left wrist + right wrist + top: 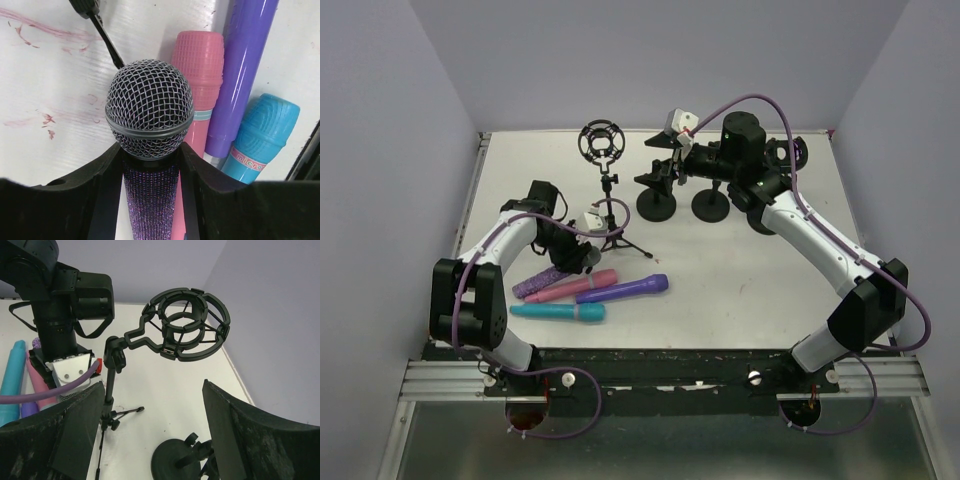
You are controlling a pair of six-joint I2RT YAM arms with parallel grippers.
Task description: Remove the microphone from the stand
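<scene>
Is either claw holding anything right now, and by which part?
The left gripper holds the glittery purple microphone by its handle, just below the mesh head. The right gripper is open, holding nothing.

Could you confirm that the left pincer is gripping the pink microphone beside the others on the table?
Not quite: the left pincer grips the glittery purple microphone with the silver mesh head; the pink microphone lies beside it. The left wrist view shows this.

The microphone (pixel 149 115) has a metal mesh head and glittery handle.
</scene>
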